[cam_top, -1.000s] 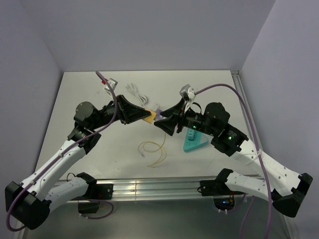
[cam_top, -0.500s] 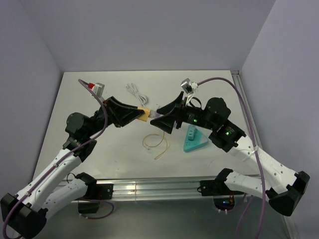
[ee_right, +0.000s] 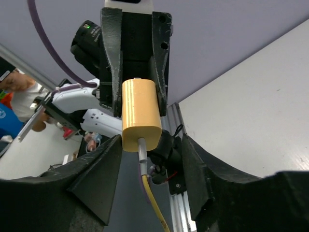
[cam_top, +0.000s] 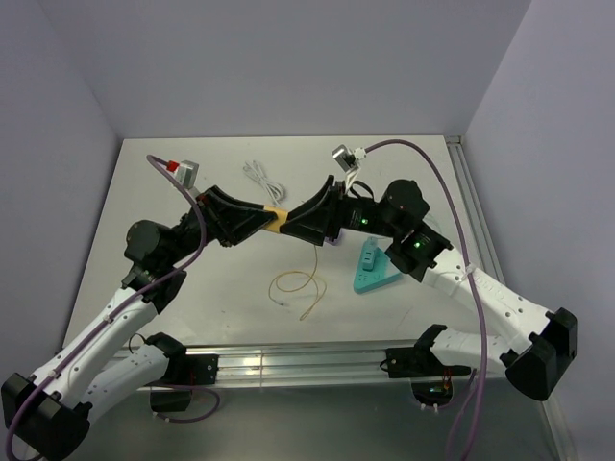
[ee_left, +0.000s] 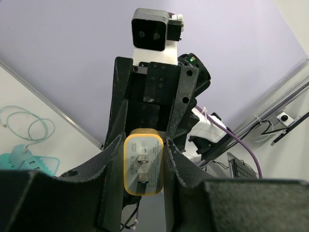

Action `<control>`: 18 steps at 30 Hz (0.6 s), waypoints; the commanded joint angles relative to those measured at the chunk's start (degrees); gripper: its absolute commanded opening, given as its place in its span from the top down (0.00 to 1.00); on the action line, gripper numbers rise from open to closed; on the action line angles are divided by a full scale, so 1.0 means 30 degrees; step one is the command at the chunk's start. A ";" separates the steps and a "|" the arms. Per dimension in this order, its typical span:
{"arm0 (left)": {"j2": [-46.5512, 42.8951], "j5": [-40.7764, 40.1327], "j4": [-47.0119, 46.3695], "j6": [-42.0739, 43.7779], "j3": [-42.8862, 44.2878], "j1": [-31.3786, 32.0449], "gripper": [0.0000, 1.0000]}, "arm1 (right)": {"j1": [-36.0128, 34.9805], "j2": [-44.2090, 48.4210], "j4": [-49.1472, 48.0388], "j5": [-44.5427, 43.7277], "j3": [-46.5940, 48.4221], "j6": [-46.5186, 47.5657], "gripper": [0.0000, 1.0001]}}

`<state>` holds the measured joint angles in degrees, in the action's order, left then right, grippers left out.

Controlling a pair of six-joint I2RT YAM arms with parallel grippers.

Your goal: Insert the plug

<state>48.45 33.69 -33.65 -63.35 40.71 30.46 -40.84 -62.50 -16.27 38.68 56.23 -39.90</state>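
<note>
Both arms reach in over the table [cam_top: 413, 163], grippers nose to nose, well above the surface. Plug [cam_top: 278, 220] is up in the air betw the two, not on the table and not in any socket. L gripper [cam_top: 266, 219] is clamped on plug. L wrist view shows its pads [ee_left: 112, 186] pressed to both long sides of the yellow-rimmed face, two metal prongs pointing back twd L cam. R gripper [cam_top: 297, 224] comes in from the opp side, jaws spread wide, straddling the cable end of plug. R wrist view shows R fingers [ee_right: 99, 181] either side of plug's near end, w/ a gap visible on one side, so no grip by R. Plug body is tan-yellow, blocky, rounded corners. Short grey sleeve at cable end, then thin yellow cable [cam_top: 299, 284] drops to the table and lies in a loose loop near centre, free end trailing twd near edge. Teal power strip [cam_top: 376, 271] lies flat on the table, right of the loop, close by R arm, well apart from plug. White cord [cam_top: 261, 178] is bundled at far side, left of centre, untouched. L wrist view also catches the strip at its left edge, w/ a pale green cord coiled beyond it.
</note>
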 commanded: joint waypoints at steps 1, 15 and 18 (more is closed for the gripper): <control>-0.0240 0.0341 -0.1762 -0.0357 -0.0093 0.0072 1.00 | 0.0078 -0.0289 -0.2250 0.0848 0.0770 -0.1200 0.41; 0.0316 0.0840 -0.1619 0.0020 -0.0036 0.0072 1.00 | 0.0078 -0.1754 -0.3690 0.2371 0.1559 -0.2463 1.00; 0.0111 0.0402 0.1392 0.1741 0.0958 0.0043 0.77 | 0.0049 -0.1814 -0.0829 0.1790 0.2260 -0.0601 1.00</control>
<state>48.82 33.28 -35.90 -62.89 40.07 29.87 -40.12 -67.48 -23.24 44.99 58.30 -47.00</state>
